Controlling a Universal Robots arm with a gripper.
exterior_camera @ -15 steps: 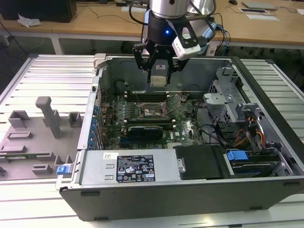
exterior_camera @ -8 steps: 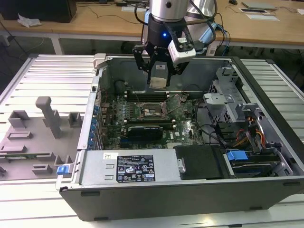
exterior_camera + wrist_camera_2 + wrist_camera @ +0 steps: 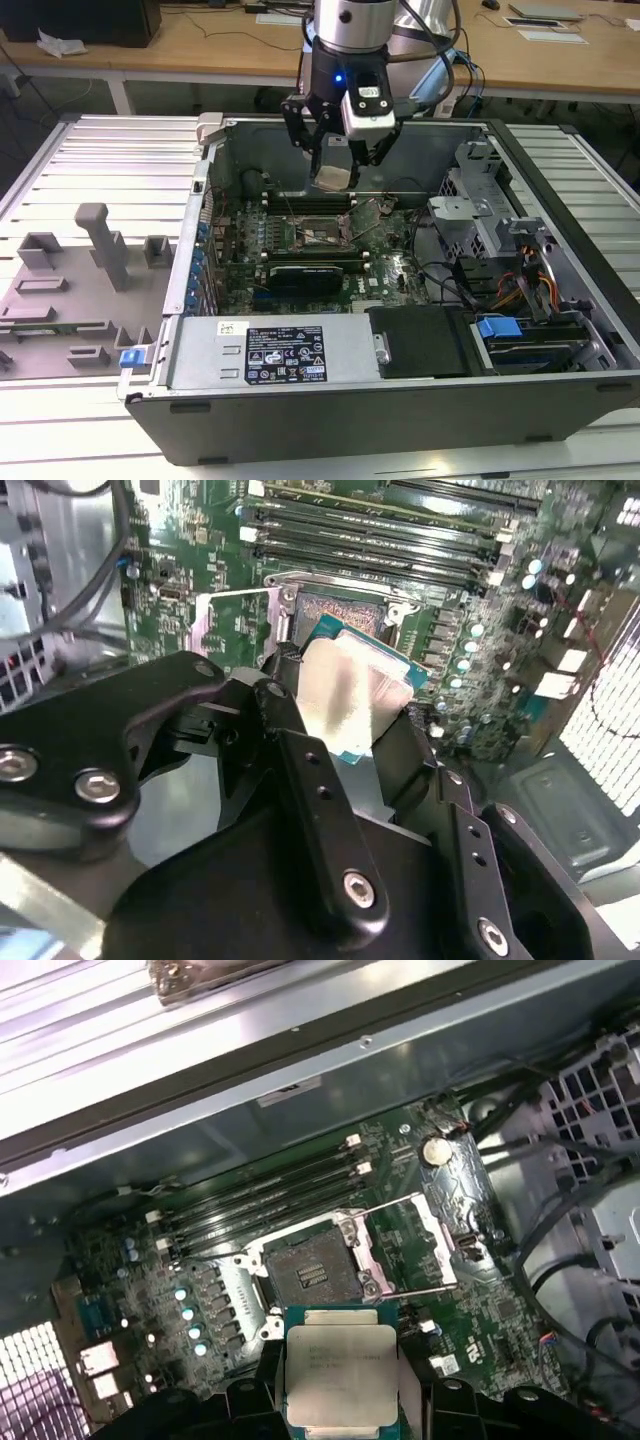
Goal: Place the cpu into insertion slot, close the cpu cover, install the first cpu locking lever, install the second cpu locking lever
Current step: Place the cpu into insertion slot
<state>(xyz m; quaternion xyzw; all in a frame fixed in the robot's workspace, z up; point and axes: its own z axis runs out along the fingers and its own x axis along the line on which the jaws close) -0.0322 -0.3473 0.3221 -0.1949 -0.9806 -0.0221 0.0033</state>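
gripper (image 3: 335,165): clenched on two opposite edges of the cpu; black metal fingers (image 3: 300,770) with bright screw heads, their bases cut off in both wrist views
cpu (image 3: 335,1375): held flat in the air, above the board and clear of the socket; matte silvery-grey top, green rim; side edges hidden by the fingers, near edge cut off in the first wrist view
socket (image 3: 312,1270): uncovered, dark square bed in a bright metal surround; partly hidden behind the cpu in the second wrist view
cover (image 3: 437,1245): swung open just beside the socket; thin metal frame with a square window, hinge hard to make out
board (image 3: 390,270): green, flat, crowded with small parts; long black slots (image 3: 270,1195) beyond the socket
case (image 3: 400,420): dark grey sheet-metal box, open on top
counter (image 3: 90,150): pale ribbed metal; grey blocks (image 3: 100,240) at the exterior view's left
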